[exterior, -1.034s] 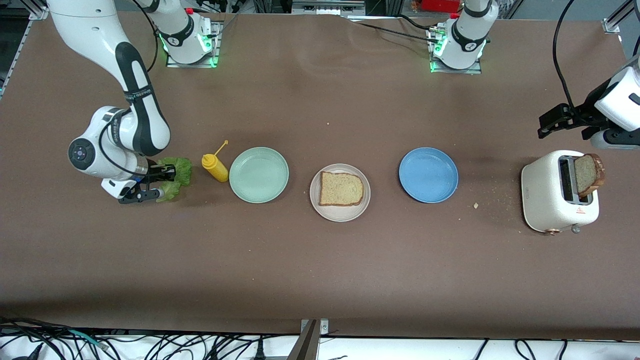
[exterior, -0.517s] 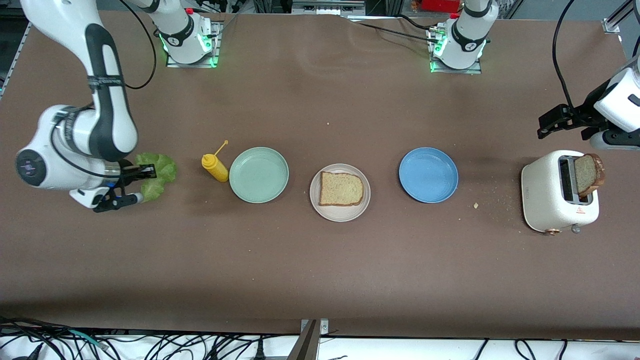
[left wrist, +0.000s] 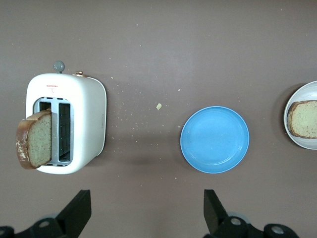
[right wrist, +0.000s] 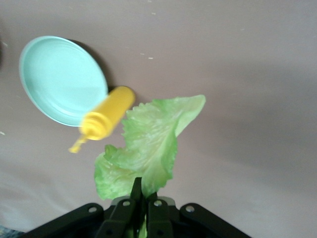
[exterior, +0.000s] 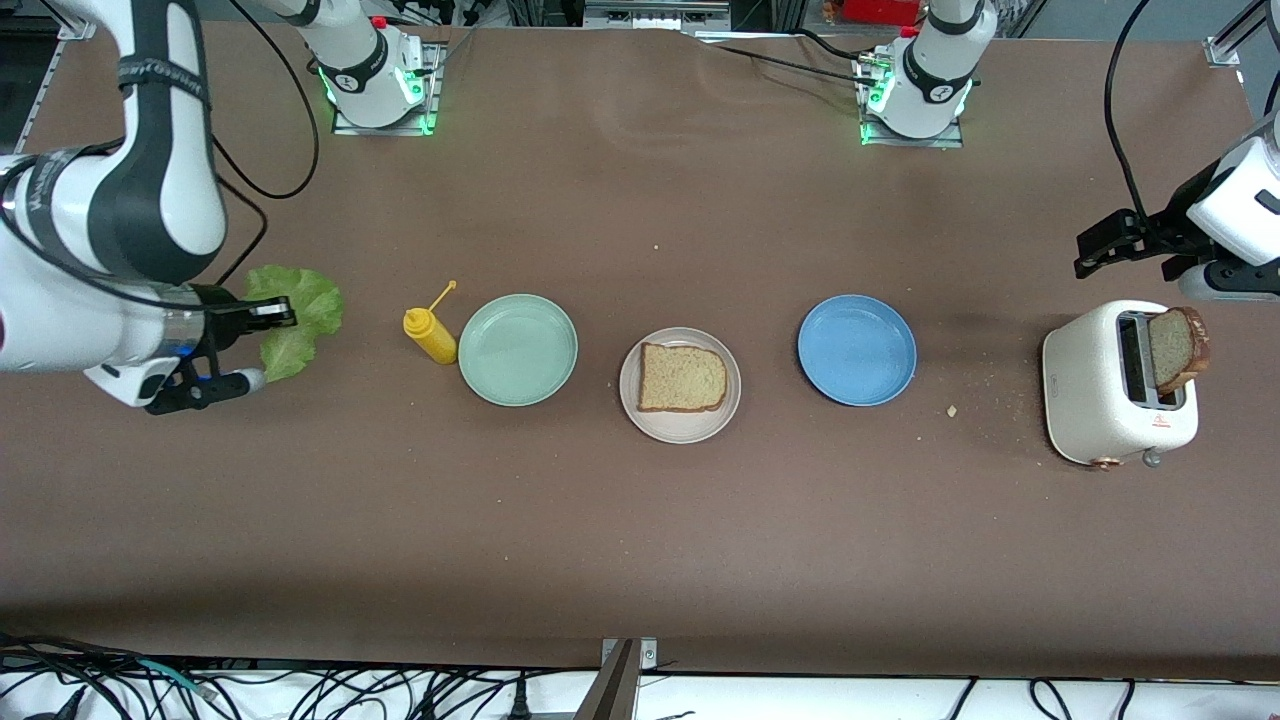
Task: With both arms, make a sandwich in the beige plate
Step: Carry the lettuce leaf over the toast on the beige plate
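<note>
One slice of brown bread [exterior: 682, 378] lies flat on the beige plate [exterior: 680, 427] at the middle of the table. A second slice [exterior: 1178, 348] stands up out of the white toaster [exterior: 1100, 390] at the left arm's end. My right gripper [exterior: 268, 318] is shut on a crinkly green lettuce leaf [exterior: 298, 318], held in the air over the right arm's end of the table. In the right wrist view the lettuce [right wrist: 148, 144] fans out from my right gripper's [right wrist: 143, 192] closed fingers. My left gripper [exterior: 1100, 248] waits open and empty above the table beside the toaster [left wrist: 69, 129], as the left wrist view of it [left wrist: 146, 210] confirms.
A yellow squeeze bottle [exterior: 430, 335] stands beside a mint-green plate [exterior: 517, 350], between the lettuce and the beige plate. A blue plate [exterior: 856, 350] lies empty between the beige plate and the toaster. Crumbs [exterior: 951, 410] lie near the toaster.
My right gripper has risen off the table with the lettuce and drifted toward the right arm's end, away from the yellow bottle. The left arm has not moved.
</note>
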